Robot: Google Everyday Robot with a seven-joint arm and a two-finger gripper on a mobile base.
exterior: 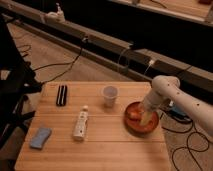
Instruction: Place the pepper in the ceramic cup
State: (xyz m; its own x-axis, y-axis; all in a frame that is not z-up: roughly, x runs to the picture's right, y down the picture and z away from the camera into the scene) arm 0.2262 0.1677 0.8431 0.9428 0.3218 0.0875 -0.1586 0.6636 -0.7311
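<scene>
The ceramic cup (110, 95) stands upright, pale and small, near the middle of the wooden table (100, 155). To its right lies the round reddish-brown dish (133, 126). An orange-red patch inside the dish, at its left part, looks like the pepper (134, 115). My gripper (145, 118), on the end of the white arm (172, 92) that comes in from the right, reaches down into the dish right beside the pepper. Whether it touches the pepper is hidden.
A white tube-like bottle (81, 123) lies left of the dish. A black flat object (61, 94) lies at the back left and a blue sponge (41, 138) at the front left. Cables run on the floor behind and right of the table.
</scene>
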